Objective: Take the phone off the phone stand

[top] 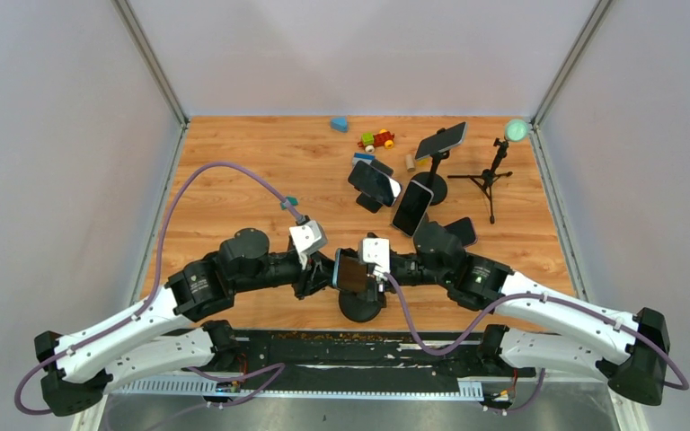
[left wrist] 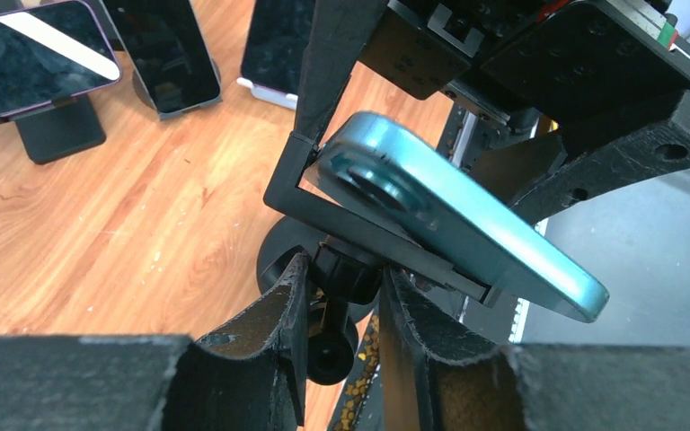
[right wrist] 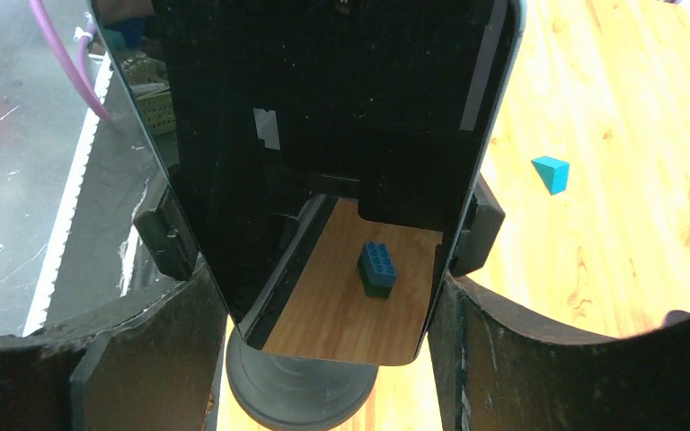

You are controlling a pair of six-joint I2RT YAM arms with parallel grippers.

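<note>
Black plastic fills my left wrist view. My left gripper [left wrist: 346,283] is narrowed onto the knuckle joint of the black plastic phone stand [left wrist: 366,232] with a round base, gripping it just under the cradle. I judge the hold is there so the stand cannot tip or slide on the pale wooden tabletop [top: 234,162] when the phone is pulled.

The cradle has not let go of its load. The slim teal-backed phone [left wrist: 467,235] with a dark glass screen sits tilted in it, one end in the bracket's lip and the stand's side clamps against its long edges.

To the right, my right gripper [right wrist: 328,310] stands moderately wide, with one finger on each long edge of the phone, nearer my wrist than the clamps. The pads look pressed against it, so I count the phone as held. I think that grip suits drawing it out along its own length.

Farther right and back, a low dark stand [top: 364,199] carries another dark phone [top: 375,182], and a taller pole stand [top: 433,180] carries one more [top: 440,141].
</note>
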